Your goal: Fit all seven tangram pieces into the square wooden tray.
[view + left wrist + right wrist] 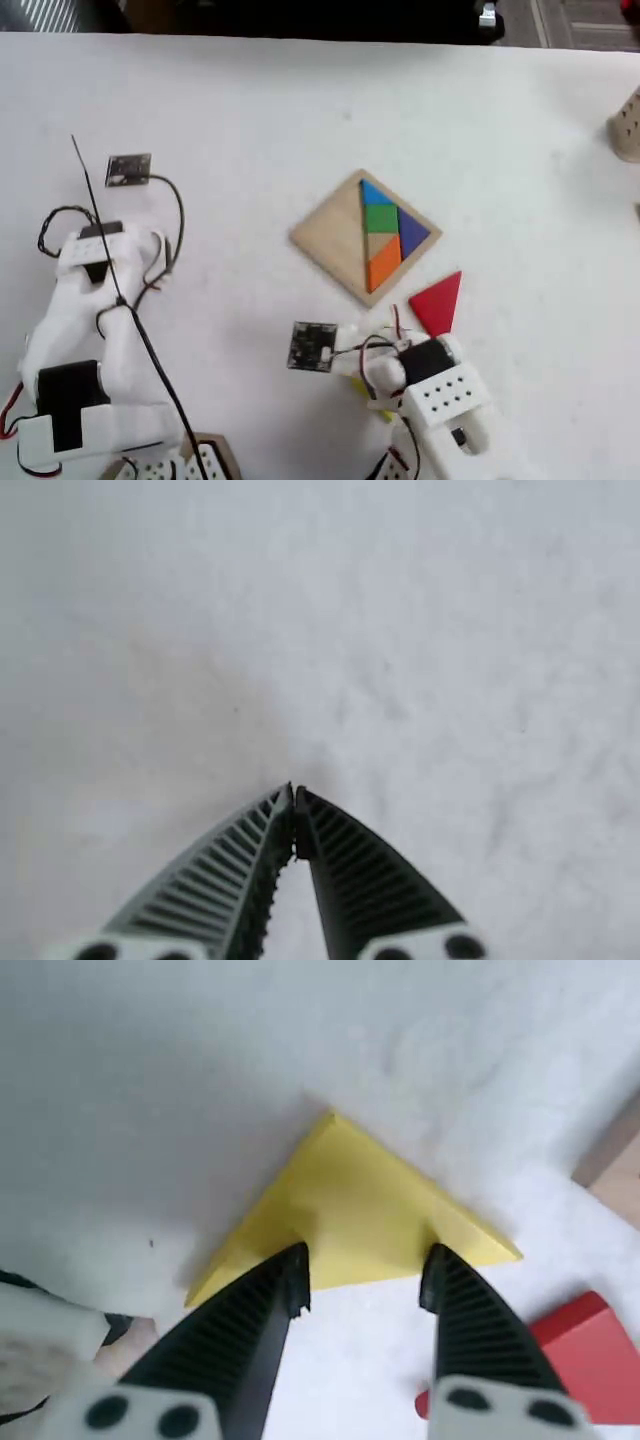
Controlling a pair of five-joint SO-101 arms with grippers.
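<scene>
Straddling yellow triangle (pixel 350 1200) with right gripper (pixel 365 1265) spread wide, on table (pixel 500 120) near wooden tray (pixel 325 235), beside red triangle (pixel 438 300). Hovering left gripper (pixel 295 800) pressed together over table, well apart from tray.

A: What do we see around here?
B: We see a big white desk (pixel 300 100). It looks a bit spotty, and there are soft grey shadows on it.
A: And behind the desk?
B: We see a dark strip (pixel 300 15) along its far edge. In the far corner we see some grey floor (pixel 590 20) with pale lines.
</scene>
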